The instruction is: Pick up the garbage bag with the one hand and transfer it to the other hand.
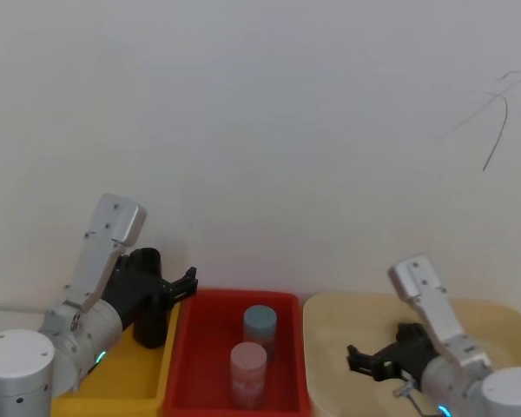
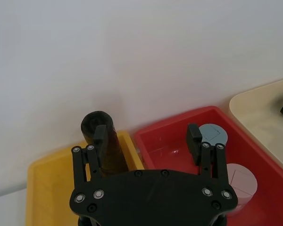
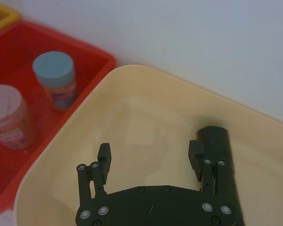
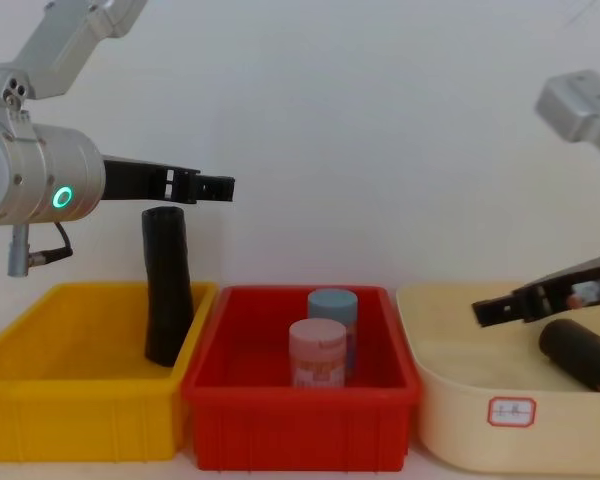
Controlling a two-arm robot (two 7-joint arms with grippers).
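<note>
The garbage bag (image 4: 166, 290) is a black roll standing slightly tilted at the right end of the yellow bin (image 4: 80, 405), against the wall shared with the red bin. My left gripper (image 4: 218, 187), on the green-ringed arm, hovers open just above the roll's top. In the left wrist view the garbage bag (image 2: 114, 155) lies behind one finger of the left gripper (image 2: 147, 136), not between the two. My right gripper (image 4: 490, 310), on the blue-ringed arm, hangs open and holds nothing over the cream bin (image 4: 510, 425).
A second black roll (image 3: 217, 146) lies in the cream bin beside the right gripper (image 3: 151, 153). The red bin (image 4: 300, 415) in the middle holds a blue jar (image 4: 332, 303) and a pink jar (image 4: 317, 352). A white wall stands close behind the bins.
</note>
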